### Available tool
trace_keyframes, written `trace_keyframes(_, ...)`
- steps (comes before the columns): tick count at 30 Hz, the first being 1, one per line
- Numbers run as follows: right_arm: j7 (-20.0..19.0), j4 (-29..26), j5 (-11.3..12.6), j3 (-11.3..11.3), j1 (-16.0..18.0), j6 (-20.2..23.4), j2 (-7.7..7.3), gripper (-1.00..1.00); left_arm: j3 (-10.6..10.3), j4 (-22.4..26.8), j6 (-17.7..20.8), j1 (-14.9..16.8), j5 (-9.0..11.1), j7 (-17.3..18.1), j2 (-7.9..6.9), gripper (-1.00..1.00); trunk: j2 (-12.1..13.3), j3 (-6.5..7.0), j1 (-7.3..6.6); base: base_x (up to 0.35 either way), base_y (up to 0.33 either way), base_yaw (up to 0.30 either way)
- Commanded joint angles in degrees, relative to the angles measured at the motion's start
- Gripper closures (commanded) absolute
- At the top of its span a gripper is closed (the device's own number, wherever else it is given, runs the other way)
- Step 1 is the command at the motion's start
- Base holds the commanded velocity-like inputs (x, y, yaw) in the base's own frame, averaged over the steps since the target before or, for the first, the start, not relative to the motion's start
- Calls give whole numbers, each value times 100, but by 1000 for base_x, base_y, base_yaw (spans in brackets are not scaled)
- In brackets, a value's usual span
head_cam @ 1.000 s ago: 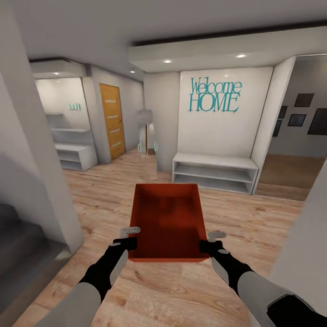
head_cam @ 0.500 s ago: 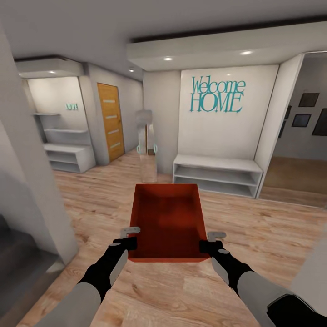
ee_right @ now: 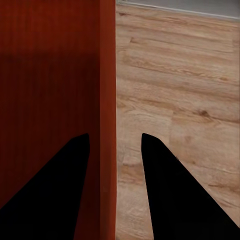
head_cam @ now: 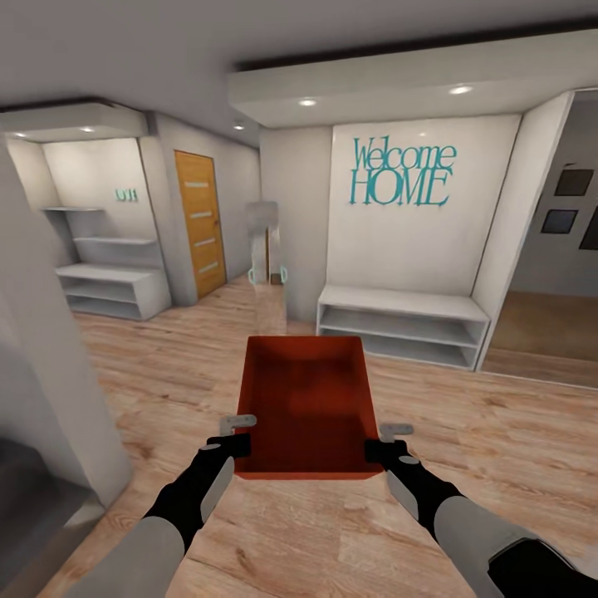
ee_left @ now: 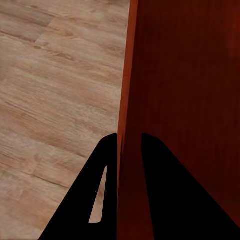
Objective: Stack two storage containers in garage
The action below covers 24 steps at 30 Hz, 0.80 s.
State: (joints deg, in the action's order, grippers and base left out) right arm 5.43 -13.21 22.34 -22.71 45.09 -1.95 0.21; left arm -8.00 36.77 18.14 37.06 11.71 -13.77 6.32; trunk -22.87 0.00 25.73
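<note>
Red-orange container (head_cam: 307, 403), side walls pinched by left gripper (ee_left: 129, 142) and right gripper (ee_right: 112, 140), underside hidden.

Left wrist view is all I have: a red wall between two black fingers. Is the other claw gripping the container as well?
Observer: Yes, the right claw straddles the opposite wall of the storage container.
Operator: Anything inside it?
Observer: No, the head view shows it empty.
Operator: What's ahead?
Observer: A low white shelf under a Welcome HOME sign, across the wood plank floor.
</note>
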Motion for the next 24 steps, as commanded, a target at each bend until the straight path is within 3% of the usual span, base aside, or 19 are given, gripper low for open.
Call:
trace_keyframes(1, -51, 3, 133, 4, 2, -14, -4, 100, 235, 23, -21, 3, -107, -91, -61, 100, -4, -2, 5, 322, 0, 0)
trace_keyframes(2, -9, 3, 91, -17, 2, -39, -3, 100, 2, 32, -16, 3, 28, -87, -39, 100, -4, -2, 5, 0, 0, 0)
trace_keyframes(4, -4, 3, 25, 4, 1, -37, 9, 100, -79, 32, -21, 3, 152, -88, -57, 100, -4, -2, 5, 0, 0, 0)
trace_keyframes(15, 44, 3, 67, -31, 1, -48, 6, 100, -115, 28, -21, 1, 224, -91, -85, 100, -4, -2, 5, 17, 0, 0)
trace_keyframes(24, 46, 2, 78, -62, 1, -47, 5, 100, -134, 19, -21, 3, 244, -91, -94, 100, -4, -2, 5, 259, 0, 0)
